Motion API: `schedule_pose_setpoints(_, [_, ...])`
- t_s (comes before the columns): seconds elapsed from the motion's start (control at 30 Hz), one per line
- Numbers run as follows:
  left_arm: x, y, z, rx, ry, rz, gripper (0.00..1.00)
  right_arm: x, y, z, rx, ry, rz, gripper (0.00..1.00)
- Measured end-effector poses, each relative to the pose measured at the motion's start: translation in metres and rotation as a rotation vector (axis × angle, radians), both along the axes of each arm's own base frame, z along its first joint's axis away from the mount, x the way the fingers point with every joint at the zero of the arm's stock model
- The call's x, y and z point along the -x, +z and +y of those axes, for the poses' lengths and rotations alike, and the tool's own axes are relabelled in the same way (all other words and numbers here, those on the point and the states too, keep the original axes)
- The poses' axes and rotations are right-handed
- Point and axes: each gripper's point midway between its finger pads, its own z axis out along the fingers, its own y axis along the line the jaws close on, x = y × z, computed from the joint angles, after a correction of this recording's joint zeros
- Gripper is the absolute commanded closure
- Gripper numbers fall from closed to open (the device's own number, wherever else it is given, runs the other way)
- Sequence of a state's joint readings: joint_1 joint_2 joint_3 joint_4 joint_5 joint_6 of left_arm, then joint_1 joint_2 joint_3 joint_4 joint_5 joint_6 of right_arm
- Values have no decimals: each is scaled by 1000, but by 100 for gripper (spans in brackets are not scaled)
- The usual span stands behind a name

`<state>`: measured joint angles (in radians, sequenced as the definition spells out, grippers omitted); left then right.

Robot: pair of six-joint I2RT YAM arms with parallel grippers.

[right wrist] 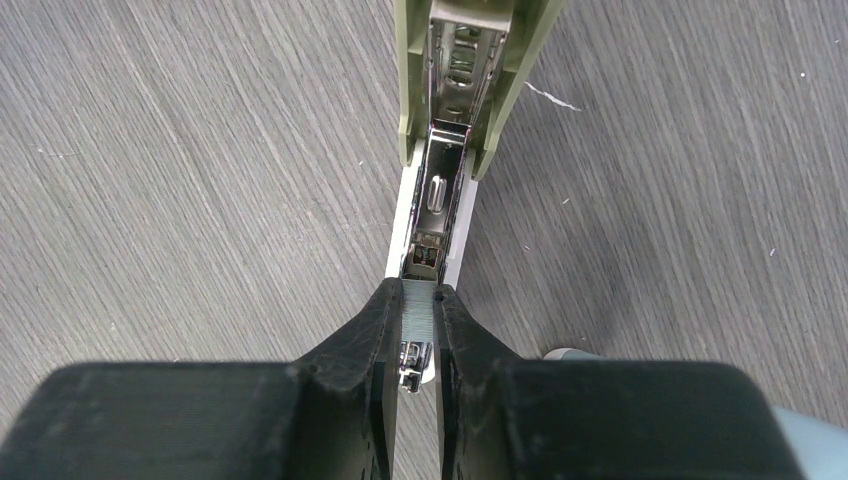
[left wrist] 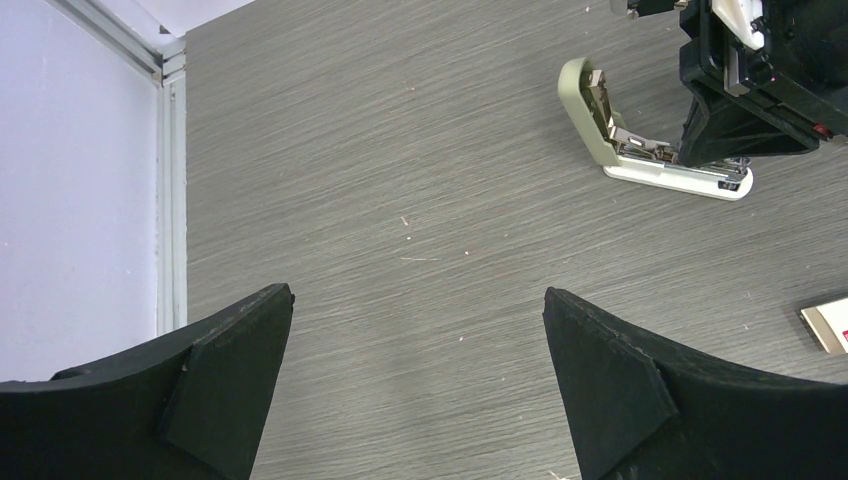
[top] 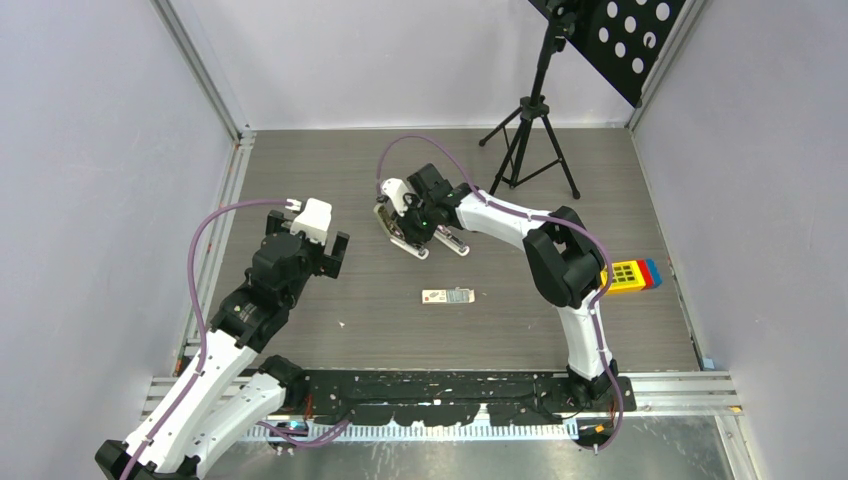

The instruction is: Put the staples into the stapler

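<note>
A pale green stapler (right wrist: 470, 60) lies with its lid swung open, its metal magazine channel (right wrist: 437, 200) exposed on the white base. My right gripper (right wrist: 418, 295) hovers just over the near end of that channel, shut on a silvery-grey strip of staples (right wrist: 418, 312) held edge-up between the fingertips. From above, the right gripper (top: 410, 225) sits over the stapler (top: 402, 238) at mid-table. The small white staples box (top: 447, 296) lies flat nearer the arms. My left gripper (left wrist: 418, 300) is open over bare table, left of the stapler (left wrist: 640, 150) and the box (left wrist: 828, 322).
A second stapler-like thing (top: 452, 241) lies right beside the open one. A black tripod (top: 528, 140) with a perforated board (top: 615, 35) stands at the back right. A yellow, blue and red block (top: 632, 274) sits by the right arm. Metal rails edge the table.
</note>
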<state>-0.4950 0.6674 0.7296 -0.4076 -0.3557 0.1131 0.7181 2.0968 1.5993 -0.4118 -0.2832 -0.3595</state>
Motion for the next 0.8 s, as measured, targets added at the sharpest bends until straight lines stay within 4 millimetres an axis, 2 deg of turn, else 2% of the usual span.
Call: schedule_pose_setpoints(0.8, [0,0,-1,1,-3,0,0,0,3,4,-23,-15,9,83])
